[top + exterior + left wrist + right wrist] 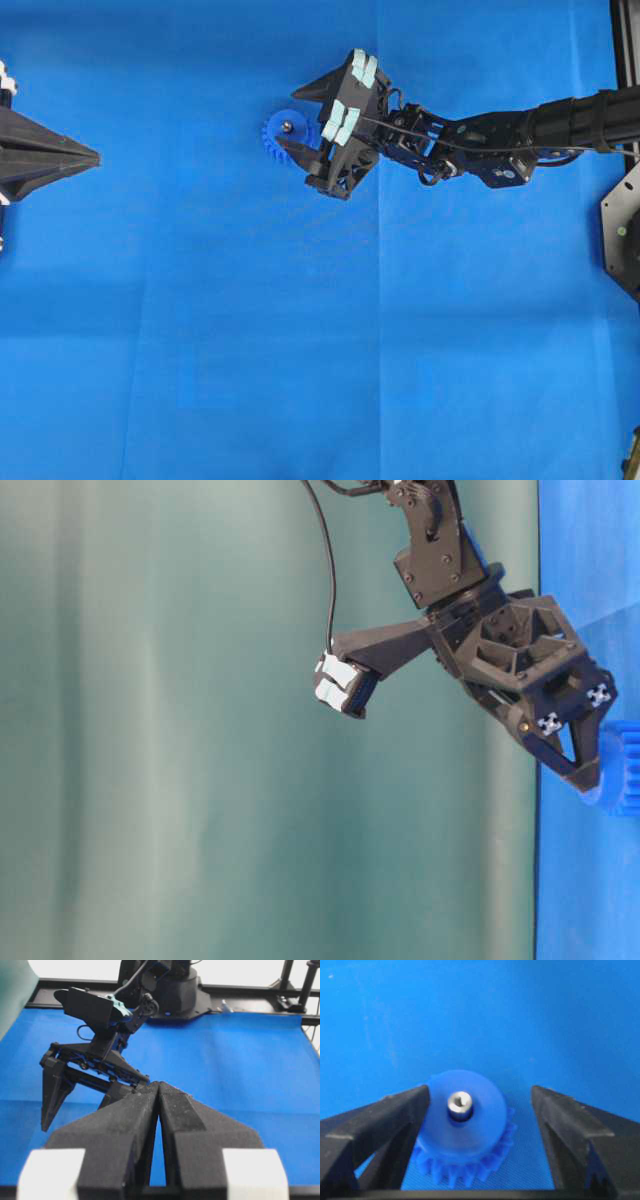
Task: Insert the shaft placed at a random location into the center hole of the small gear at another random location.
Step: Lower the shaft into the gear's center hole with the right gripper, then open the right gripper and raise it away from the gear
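From my remote station I find the tiny silvery-grey metal shaft (pixel 459 1102) standing upright in the dark center hole (pixel 460 1113) of the small bright blue plastic toothed gear (pixel 462 1132), its polished top end proud of the raised hub. The gear lies flat on the blue cloth-covered table (pixel 300 350), upper middle of the overhead view.

The right gripper (pixel 300 122) hangs over the gear with its jaws spread wide; in the right wrist view the two black fingers (pixel 375 1120) stand either side of the gear and grasp nothing, the shaft clear of both. One finger sits very near the gear's edge; I cannot tell whether it touches.

The left gripper (pixel 95 157) rests at the far left, well apart from the work, its fingers pressed together and empty.

Assessment: insertion looks done. How deep the shaft is seated cannot be confirmed. What remains, as I judge it, is to draw the right arm clear without knocking the gear.
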`<state>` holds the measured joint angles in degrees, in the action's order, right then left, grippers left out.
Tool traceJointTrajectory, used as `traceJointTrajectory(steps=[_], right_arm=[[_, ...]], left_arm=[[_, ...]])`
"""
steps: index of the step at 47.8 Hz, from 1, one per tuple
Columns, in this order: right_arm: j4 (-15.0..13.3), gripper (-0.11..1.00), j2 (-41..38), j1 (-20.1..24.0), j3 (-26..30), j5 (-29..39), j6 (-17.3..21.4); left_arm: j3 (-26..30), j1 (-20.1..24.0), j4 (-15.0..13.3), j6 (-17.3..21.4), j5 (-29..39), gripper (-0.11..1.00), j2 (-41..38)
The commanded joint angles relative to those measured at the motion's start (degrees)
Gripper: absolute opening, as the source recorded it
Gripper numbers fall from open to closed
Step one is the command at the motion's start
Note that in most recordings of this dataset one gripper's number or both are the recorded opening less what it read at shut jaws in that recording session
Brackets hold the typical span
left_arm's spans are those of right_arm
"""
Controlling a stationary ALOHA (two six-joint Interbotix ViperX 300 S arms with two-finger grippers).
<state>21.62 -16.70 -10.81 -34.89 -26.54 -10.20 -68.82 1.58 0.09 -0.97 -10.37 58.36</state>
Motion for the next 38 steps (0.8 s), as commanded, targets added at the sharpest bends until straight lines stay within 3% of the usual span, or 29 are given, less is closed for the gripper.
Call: traceJointTrajectory(steps=[1, 25, 38], right_arm=[[0.0, 0.79, 3.5, 0.3, 0.8, 0.7, -0.1], [-0.5, 0.78, 19.9, 0.1, -0.2, 8.7, -0.8], [-1.3, 0.78, 23.6, 0.1, -1.1, 10.1, -0.7]], left_arm=[[0.5, 0.1, 0.2, 0.1, -0.4, 0.00, -0.3], [0.5, 0.2, 0.1, 0.1, -0.4, 0.00, -0.3], [0.5, 0.1, 0.1, 0.1, -0.4, 0.00, 0.3]])
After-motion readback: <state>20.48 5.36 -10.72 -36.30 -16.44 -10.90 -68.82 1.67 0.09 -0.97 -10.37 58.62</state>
